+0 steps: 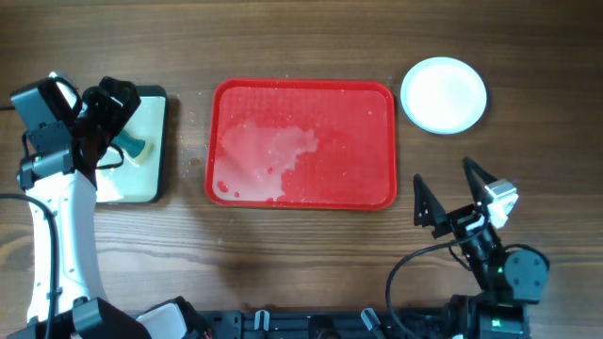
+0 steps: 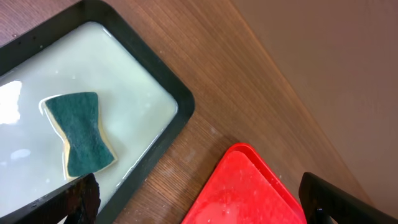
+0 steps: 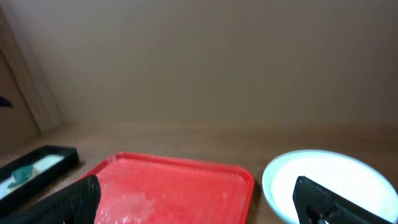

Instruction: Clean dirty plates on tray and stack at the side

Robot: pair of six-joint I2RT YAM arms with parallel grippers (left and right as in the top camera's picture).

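Note:
The red tray (image 1: 358,113) lies in the middle of the table with a wet soapy smear on its left half and no plate on it. It also shows in the left wrist view (image 2: 249,186) and the right wrist view (image 3: 174,180). A single white plate sits right of the tray's far corner; it also shows in the right wrist view (image 3: 329,180). My left gripper (image 1: 108,113) is open and empty above the small tray at the left. My right gripper (image 1: 452,193) is open and empty near the front right.
A black-rimmed, white-lined tray (image 1: 155,179) holding pale liquid stands at the left. A green sponge (image 1: 132,146) lies in it, also seen in the left wrist view (image 2: 81,134). Crumbs dot the wood between the two trays.

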